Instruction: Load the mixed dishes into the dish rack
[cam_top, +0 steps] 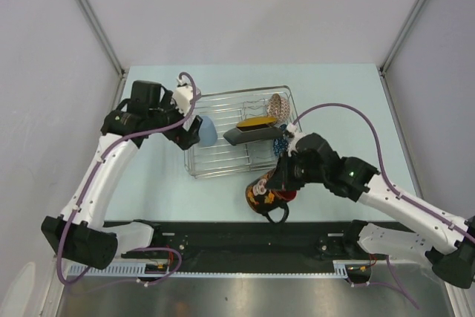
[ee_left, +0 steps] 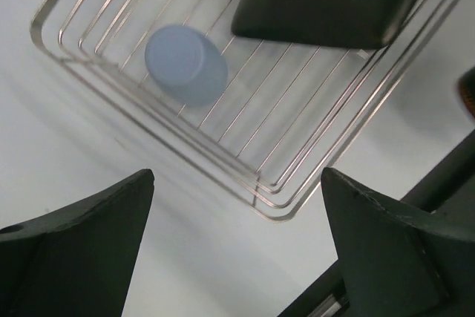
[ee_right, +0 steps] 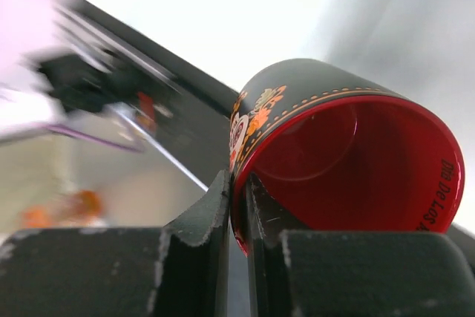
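**Op A:** Pale table [cam_top: 163, 198], top view. Where's the mug?
**Op B:** Lower centre, just outside the dish rack [cam_top: 215, 174]. My right gripper [ee_right: 237, 191] pinches the dark mug [ee_right: 334, 154] by its rim. My left gripper [ee_left: 237, 180] is spread wide and empty, above the blue cup [ee_left: 185, 63] in the rack.
**Op A:** Risk?
**Op B:** It's a thin rim pinch, so I think the mug could swivel or snag the rack's raised edge.

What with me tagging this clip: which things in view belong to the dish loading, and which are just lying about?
Job: dish rack; inside it the blue cup, black-and-yellow plate and speckled bowl; the dark mug outside it, its rim pinched by the right gripper.
Just there: purple cables; black rail at the near edge.
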`<action>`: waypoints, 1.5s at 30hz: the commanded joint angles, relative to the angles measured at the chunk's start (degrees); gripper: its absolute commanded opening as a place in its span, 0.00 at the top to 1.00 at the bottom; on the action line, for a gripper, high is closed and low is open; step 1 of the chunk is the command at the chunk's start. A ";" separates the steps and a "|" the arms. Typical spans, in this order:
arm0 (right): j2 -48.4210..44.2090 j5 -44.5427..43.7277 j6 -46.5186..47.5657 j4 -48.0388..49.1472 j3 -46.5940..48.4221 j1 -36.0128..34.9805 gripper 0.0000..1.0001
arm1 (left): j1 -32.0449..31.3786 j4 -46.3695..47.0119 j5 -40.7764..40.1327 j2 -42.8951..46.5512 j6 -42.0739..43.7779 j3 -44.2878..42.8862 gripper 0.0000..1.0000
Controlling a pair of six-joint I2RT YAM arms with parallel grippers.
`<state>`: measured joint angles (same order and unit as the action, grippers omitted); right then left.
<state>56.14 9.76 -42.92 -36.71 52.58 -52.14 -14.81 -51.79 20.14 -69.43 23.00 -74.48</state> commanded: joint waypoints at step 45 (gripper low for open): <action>25.16 7.47 -38.29 108.96 7.54 15.31 1.00 | 3.47 45.47 39.10 11.68 -62.21 14.10 0.00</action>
<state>83.24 20.12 -78.89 56.86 55.18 -35.90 -10.20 -7.14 62.04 -57.28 -40.47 -60.47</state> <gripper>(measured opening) 0.130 0.996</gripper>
